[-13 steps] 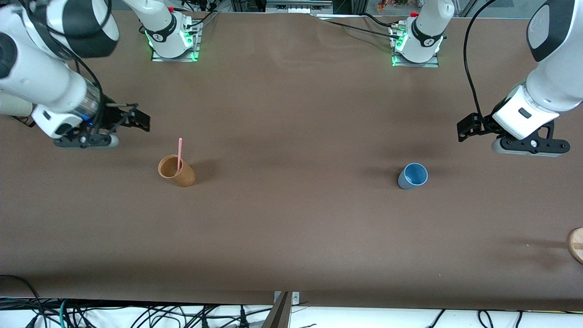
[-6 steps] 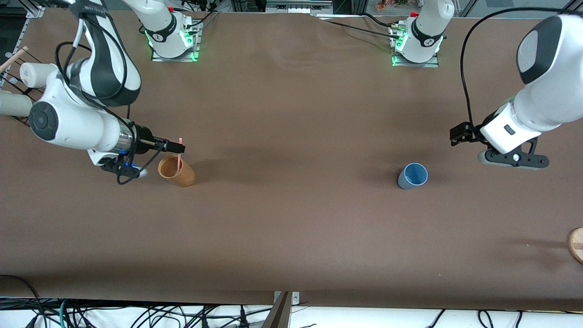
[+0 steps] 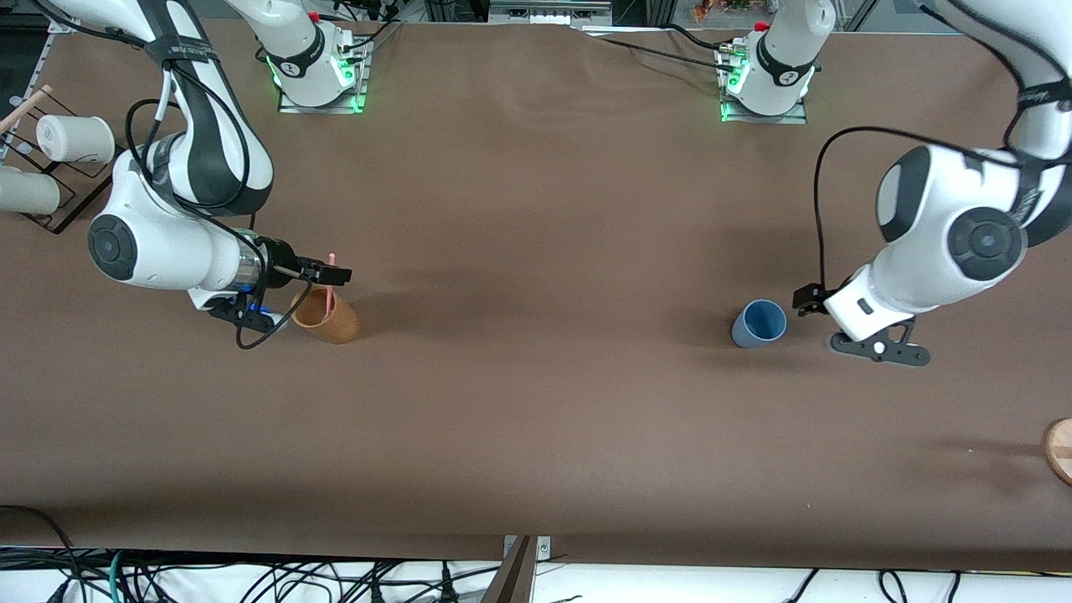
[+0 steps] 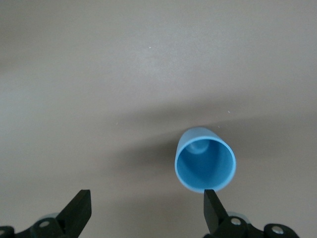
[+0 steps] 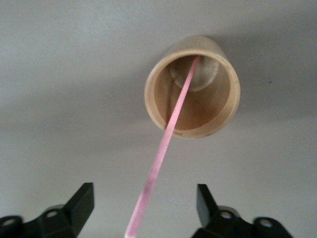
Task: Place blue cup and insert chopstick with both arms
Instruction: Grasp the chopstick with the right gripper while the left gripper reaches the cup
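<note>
The blue cup stands upright on the brown table toward the left arm's end. My left gripper is well above and beside it, open and empty. In the left wrist view the cup sits just ahead of one fingertip, not centred in the left gripper. The pale pink chopstick leans in the orange-tan cup toward the right arm's end. My right gripper is open around the stick's upper part. In the right wrist view the chopstick runs between the fingers of the right gripper without touching them, its lower end in the orange-tan cup.
A black wire rack with white cups stands at the right arm's end of the table. A wooden disc lies at the table edge at the left arm's end.
The right gripper has swung in from beside the orange-tan cup to straddle the chopstick. The left gripper has come down and moved in beside the blue cup. Cups and chopstick have not moved.
</note>
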Robot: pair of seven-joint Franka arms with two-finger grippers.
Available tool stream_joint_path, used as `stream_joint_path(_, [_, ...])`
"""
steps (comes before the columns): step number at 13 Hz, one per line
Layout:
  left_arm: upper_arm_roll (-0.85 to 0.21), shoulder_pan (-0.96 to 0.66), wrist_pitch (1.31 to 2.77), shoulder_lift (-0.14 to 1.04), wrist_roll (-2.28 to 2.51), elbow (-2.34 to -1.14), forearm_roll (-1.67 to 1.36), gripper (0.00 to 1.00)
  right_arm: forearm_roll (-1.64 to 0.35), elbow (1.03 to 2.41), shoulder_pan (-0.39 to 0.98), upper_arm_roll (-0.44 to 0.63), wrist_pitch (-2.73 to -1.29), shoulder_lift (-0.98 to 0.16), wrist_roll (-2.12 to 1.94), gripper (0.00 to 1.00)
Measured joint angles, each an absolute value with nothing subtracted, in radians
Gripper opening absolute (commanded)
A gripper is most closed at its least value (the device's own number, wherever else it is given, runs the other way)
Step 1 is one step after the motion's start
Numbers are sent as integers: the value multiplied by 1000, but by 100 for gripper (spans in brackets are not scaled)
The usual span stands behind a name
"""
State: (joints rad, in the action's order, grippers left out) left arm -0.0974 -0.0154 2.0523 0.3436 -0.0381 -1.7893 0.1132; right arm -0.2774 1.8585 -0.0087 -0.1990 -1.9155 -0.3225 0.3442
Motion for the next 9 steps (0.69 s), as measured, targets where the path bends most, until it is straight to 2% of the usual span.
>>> stream_joint_path(2, [-97, -15, 2207, 351, -44, -1895, 115, 100, -278, 1871, -9, -199, -1916, -323, 344, 45])
stream_joint_path(4, [-99, -16, 2329, 360, -46, -1981, 115, 99, -280, 1872, -9, -199, -1916, -323, 344, 36])
stream_joint_path(5, [-102, -16, 2376, 373, -46, -2005, 115, 87, -281, 1872, -9, -199, -1916, -323, 344, 33])
stream_joint_path(6, [-104, -16, 2409, 389, -46, -2017, 115, 58, -281, 1872, -9, -199, -1916, -323, 344, 29])
stream_joint_path(7, [-107, -16, 2428, 409, -47, -2020, 115, 24, -281, 1873, -9, -198, -1916, -323, 344, 26])
stream_joint_path(8, [-114, -16, 2436, 429, -47, -2020, 115, 0, -283, 1873, -9, -198, -1916, -323, 344, 24])
stream_joint_path(9, [-124, -17, 2436, 443, -47, -2020, 115, 0, -289, 1873, -9, -197, -1916, -323, 344, 20])
